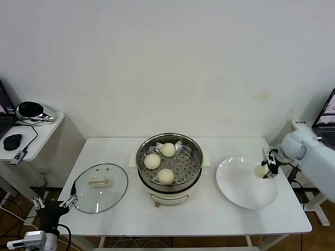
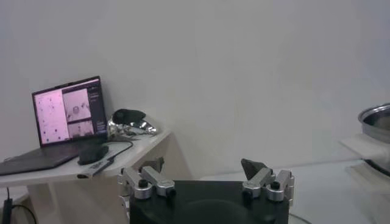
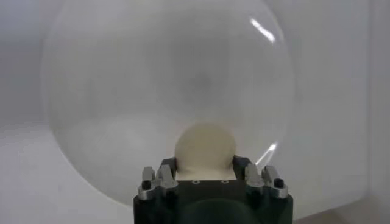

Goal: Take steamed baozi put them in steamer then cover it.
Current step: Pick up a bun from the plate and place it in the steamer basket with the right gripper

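Note:
The steamer [image 1: 140, 157] stands at the table's middle with three steamed baozi [image 1: 166, 176] on its perforated tray. A fourth baozi [image 1: 260, 170] is over the right side of the white plate [image 1: 246, 196], and my right gripper [image 1: 267, 170] is shut on it. In the right wrist view the baozi [image 3: 205, 145] fills the gap between the fingers of that gripper [image 3: 205, 162], above the plate [image 3: 152, 73]. The cover [image 1: 100, 193], a glass lid with a cream handle, lies flat left of the steamer. My left gripper [image 1: 55, 203] waits open off the table's front left corner, its jaws [image 2: 204, 167] wide apart.
A small side table [image 1: 44, 137] at the far left carries a laptop, a mouse [image 1: 12, 140] and a shiny object [image 1: 32, 111]. Another laptop [image 1: 327, 117] sits at the far right. The steamer's rim [image 2: 378, 119] shows in the left wrist view.

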You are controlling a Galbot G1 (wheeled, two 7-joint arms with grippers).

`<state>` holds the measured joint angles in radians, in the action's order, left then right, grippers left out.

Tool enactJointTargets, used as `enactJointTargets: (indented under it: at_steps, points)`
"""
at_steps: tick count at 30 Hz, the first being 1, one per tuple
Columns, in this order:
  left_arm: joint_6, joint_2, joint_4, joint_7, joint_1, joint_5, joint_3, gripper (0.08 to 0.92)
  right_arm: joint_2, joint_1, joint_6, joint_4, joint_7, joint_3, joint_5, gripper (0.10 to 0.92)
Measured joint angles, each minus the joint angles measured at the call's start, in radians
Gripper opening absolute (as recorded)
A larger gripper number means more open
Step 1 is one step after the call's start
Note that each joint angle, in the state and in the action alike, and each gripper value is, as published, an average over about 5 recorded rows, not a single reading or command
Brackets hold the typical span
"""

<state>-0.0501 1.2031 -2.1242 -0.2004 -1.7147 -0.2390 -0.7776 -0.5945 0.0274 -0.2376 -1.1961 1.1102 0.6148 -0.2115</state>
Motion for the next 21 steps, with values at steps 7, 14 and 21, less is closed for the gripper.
enactJointTargets:
  at_steps: [7, 14, 21]
  points:
    - [-0.001, -0.004, 0.005, 0.0, 0.012, 0.001, 0.016, 0.823, 0.032, -0.284, -0.076, -0.165, -0.023, 0.244, 0.2, 0.578]
    - [-0.003, -0.007, 0.002, 0.001, 0.022, 0.0, 0.027, 0.823, -0.028, -0.561, -0.185, -0.305, -0.082, 0.488, 0.442, 0.585]
    - [-0.003, -0.003, 0.001, 0.0, 0.025, -0.004, 0.027, 0.823, -0.144, -0.694, -0.295, -0.364, -0.167, 0.633, 0.658, 0.59]
